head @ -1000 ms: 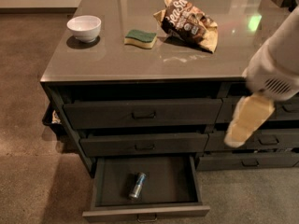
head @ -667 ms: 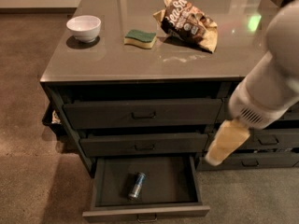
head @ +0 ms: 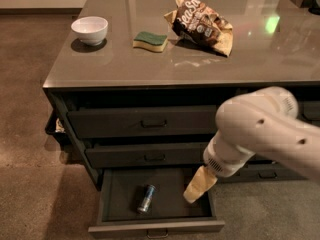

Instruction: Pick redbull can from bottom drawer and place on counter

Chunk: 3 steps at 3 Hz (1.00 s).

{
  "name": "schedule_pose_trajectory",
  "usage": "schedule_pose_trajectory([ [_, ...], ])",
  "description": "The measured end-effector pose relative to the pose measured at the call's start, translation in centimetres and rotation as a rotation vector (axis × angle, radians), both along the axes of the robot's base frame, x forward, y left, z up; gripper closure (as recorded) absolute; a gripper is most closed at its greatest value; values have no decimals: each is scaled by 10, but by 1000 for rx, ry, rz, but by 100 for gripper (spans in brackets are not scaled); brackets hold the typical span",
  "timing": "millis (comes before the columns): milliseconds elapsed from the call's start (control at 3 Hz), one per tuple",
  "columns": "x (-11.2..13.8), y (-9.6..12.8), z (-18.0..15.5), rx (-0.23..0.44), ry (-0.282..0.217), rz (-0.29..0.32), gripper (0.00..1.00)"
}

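Observation:
The bottom drawer (head: 115, 210) is pulled open at the lower middle. The redbull can (head: 146, 199) lies on its side inside it, left of centre, blue and silver. My gripper (head: 199, 185) hangs from the white arm over the drawer's right part, to the right of the can and apart from it. Its tan fingers point down and left toward the drawer floor. The counter (head: 190, 59) is glossy grey-brown and tops the dark drawer cabinet.
On the counter stand a white bowl (head: 90, 30), a green-yellow sponge (head: 150, 41) and a crumpled brown chip bag (head: 201, 24). Two shut drawers (head: 150, 123) sit above the open one. The neighbouring column of drawers lies behind my arm. Brown concrete floor surrounds the cabinet.
My arm has swung down and left, from beside the upper drawers on the right to over the open bottom drawer. The can has not moved.

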<state>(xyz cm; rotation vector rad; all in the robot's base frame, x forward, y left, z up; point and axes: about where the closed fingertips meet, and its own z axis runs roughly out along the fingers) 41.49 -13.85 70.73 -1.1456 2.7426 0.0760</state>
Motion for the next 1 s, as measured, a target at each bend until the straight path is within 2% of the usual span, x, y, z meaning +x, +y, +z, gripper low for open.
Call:
schedule_pose_trajectory([
  [333, 1, 29, -69, 52, 96, -102, 0],
  [667, 2, 32, -75, 67, 111, -184, 0],
  [1000, 2, 32, -75, 67, 111, -184, 0],
])
